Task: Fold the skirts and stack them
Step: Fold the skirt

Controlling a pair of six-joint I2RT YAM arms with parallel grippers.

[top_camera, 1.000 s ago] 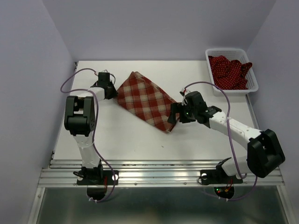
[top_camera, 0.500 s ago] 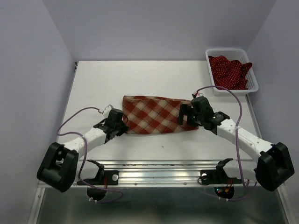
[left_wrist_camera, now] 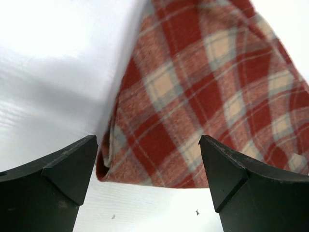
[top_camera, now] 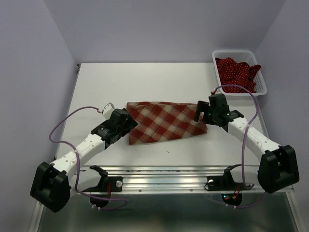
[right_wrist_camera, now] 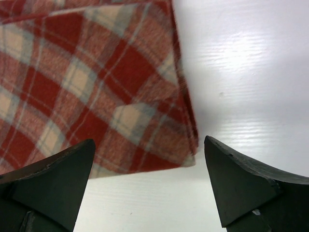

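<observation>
Plaid skirt (top_camera: 166,123) lies long axis L-R mid tabletop (top_camera: 145,82). Left hand (top_camera: 126,126) at its L end, right hand (top_camera: 199,112) at R end, both wide open, gripping nothing.

1. Here's the white tabletop (top_camera: 159,77), glossy, with light glaring off it in both wrist views.
2. The red-and-cream plaid skirt (top_camera: 166,122) lies flat on it, folded into a long band across the middle, layered edges showing at both ends.
3. Its left end sits a little nearer the front edge than its right.
4. Far right corner: a white mesh basket (top_camera: 240,94) stands on the tabletop, well apart from the skirt.
</observation>
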